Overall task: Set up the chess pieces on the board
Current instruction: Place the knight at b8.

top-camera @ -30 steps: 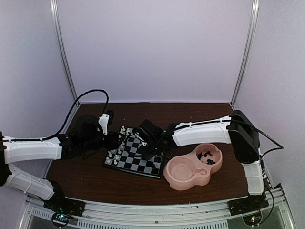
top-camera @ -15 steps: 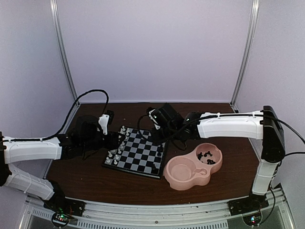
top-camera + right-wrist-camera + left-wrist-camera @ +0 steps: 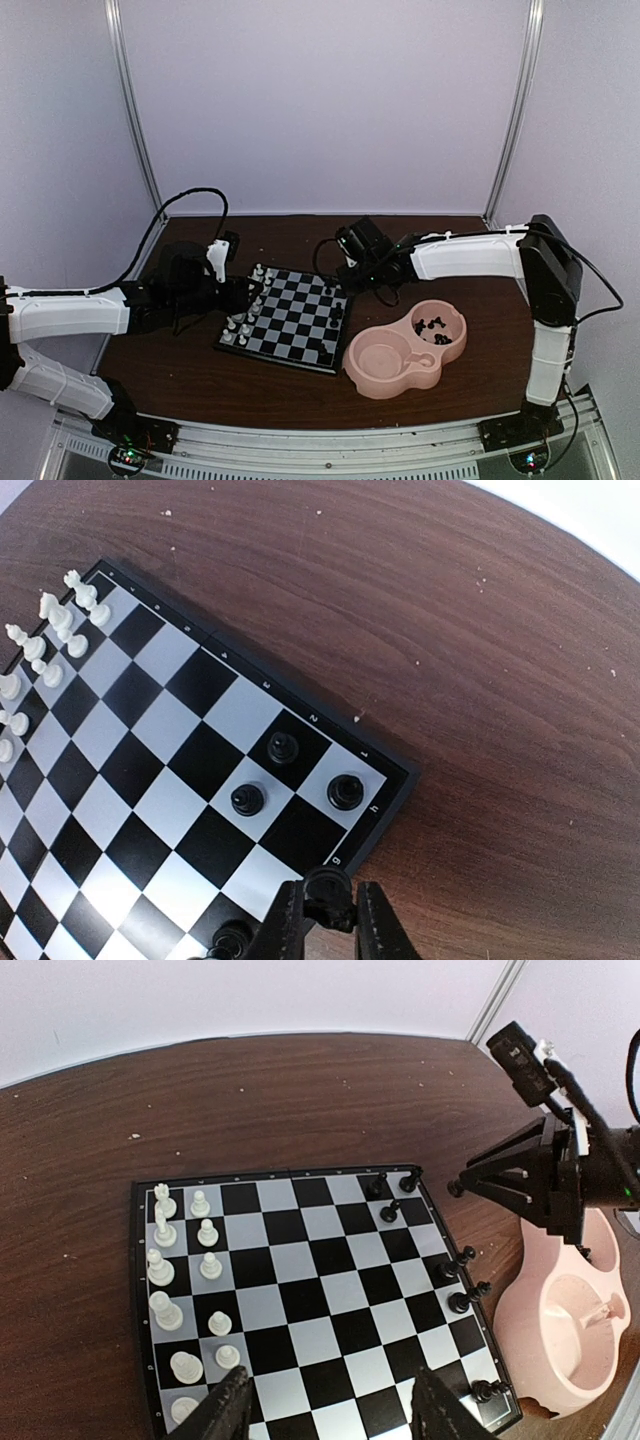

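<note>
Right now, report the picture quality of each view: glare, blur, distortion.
Top external: soft and dim; chess pieces on the board are mere specks. Left wrist: sharp, but the lens bows the board's edges; the left fingers are dark blurs. Right wrist: crisp, pale squares glare at lower left; the right fingers, gripping a black piece, blur near the lens.

black-and-pale checked board (image 3: 300, 1290) with a thin dark border; white pieces (image 3: 207, 1232), black pieces (image 3: 459, 1302); pink dish (image 3: 372, 386); dark brown table (image 3: 200, 375).

Overhead camera: high behind the near edge of the dark brown wooden table (image 3: 200, 390), looking down and forward. Wrist cameras: close above the small black-and-pale-grey checked chessboard (image 3: 290, 318) (left sees most of it, right much of it with both far corners), shared by all three.
</note>
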Controlling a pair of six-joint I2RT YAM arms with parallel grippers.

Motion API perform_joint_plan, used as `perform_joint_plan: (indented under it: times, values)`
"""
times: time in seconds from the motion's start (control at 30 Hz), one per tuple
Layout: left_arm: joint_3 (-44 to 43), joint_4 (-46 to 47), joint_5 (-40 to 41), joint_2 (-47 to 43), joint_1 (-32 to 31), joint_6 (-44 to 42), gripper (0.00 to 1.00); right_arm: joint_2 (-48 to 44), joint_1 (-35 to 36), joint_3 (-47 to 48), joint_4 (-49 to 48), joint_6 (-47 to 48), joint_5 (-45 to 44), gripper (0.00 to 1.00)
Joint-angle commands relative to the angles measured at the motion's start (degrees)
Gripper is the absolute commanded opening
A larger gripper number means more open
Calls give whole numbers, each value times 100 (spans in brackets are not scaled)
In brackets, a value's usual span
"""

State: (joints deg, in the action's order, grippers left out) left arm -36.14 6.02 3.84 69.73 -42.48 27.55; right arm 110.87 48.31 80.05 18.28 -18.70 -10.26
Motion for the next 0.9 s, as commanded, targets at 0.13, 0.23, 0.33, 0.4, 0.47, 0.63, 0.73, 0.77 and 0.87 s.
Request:
perform_joint_plan:
  times: [0.13, 0.23, 0.33, 0.4, 0.47, 0.63, 0.73, 0.77, 0.87]
  values:
    - [-138, 182, -48, -48, 5, -30, 55, 346, 6, 178, -85, -20, 175, 12]
    - [-130, 184, -38, -56, 3, -30, 55, 443, 3, 243, -71, -12, 197, 12]
    - [-130, 189, -37, -56, 3, -31, 55, 576, 0, 342, -70, 42, 202, 12]
    - [-130, 189, -38, -47, 3, -24, 55, 644, -4, 393, -71, 80, 160, 12]
    - [-128, 197, -40, -35, 7, -23, 55, 713, -14, 437, -71, 108, 132, 12]
    - [-148, 201, -49, 18, 3, -27, 55, 866, -15, 546, -71, 208, 46, 12]
    - [-151, 200, -58, 29, 3, -22, 55, 902, -12, 564, -75, 239, 7, 12]
    - [-149, 200, -48, 28, 3, -22, 55, 911, -10, 572, -92, 255, 7, 12]
    - [-156, 206, -48, 34, 3, -22, 55, 940, -15, 602, -72, 278, -34, 12]
